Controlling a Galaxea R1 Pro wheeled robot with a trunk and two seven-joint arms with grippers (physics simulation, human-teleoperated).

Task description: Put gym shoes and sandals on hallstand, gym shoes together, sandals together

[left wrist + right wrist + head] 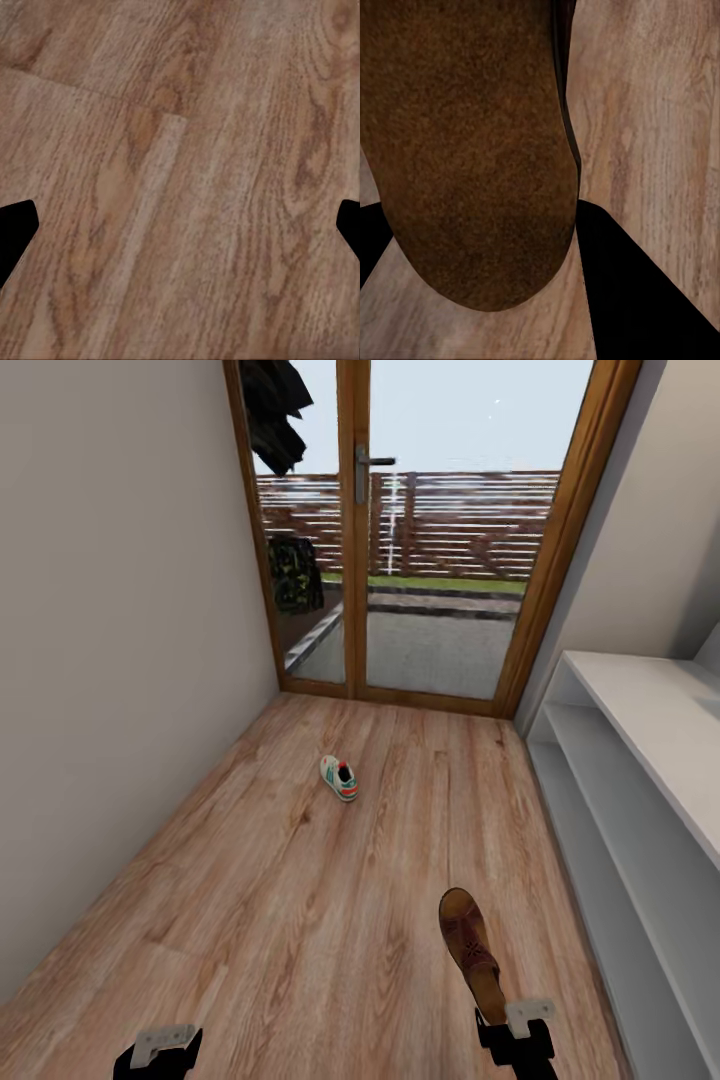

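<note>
One gym shoe (339,778), white with teal stripes and a red heel, lies on the corridor floor (300,900) midway toward the door. A brown sandal (470,945) points away from me at the lower right, its heel end between the fingers of my right gripper (515,1028). The right wrist view has the sandal's dark brown footbed (465,135) close up, with my right gripper (480,214) shut on it. My left gripper (160,1050) hangs open over bare planks (187,217). The white hallstand (650,730) runs along the right wall, its shelves bare where I see them.
A glass door in a wooden frame (355,560) closes the far end of the corridor. A plain wall (110,660) borders the left side. Open floor lies between the gym shoe and my grippers.
</note>
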